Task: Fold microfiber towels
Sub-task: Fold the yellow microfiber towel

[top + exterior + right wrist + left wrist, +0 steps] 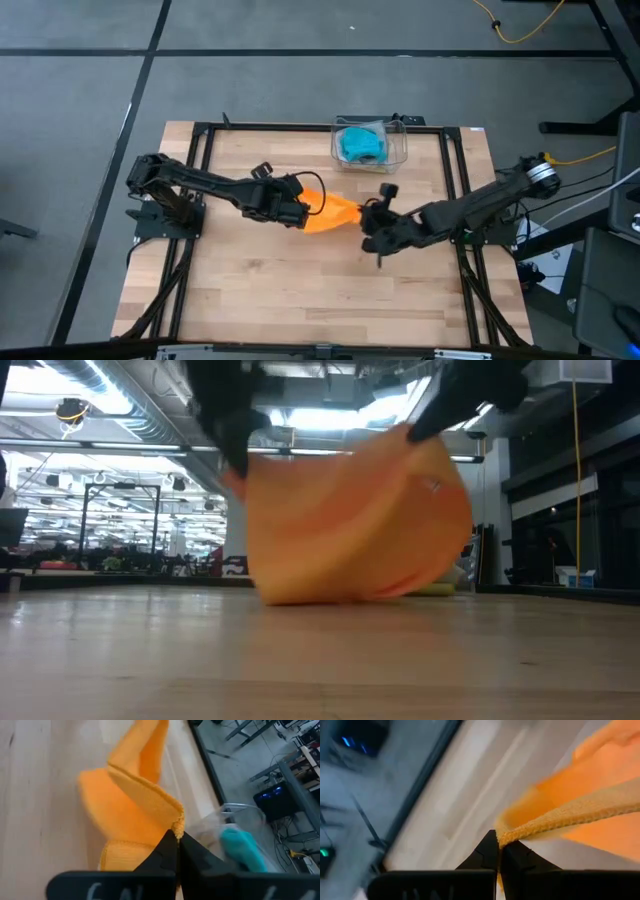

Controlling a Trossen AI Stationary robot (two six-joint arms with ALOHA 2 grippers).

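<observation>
From above, the orange towel [333, 214] hangs stretched between the two arms over the middle of the wooden table [300, 290], the left pincer [303, 210] pinching one end and the right pincer [365, 215] pinching the other. A clear bin [398, 150] near the table's far edge holds a teal towel [360, 145]. From table level, the orange towel [355, 525] droops in a soft, rounded sag, its lowest fold meeting the table. The left wrist camera shows that pincer [499, 851] pressed together on a ribbed hem of the cloth [580, 810]. The right wrist camera shows its pincer [178, 839] nipping a corner of the cloth [125, 805], which folds in a loose peak, the teal towel [242, 850] just beyond.
</observation>
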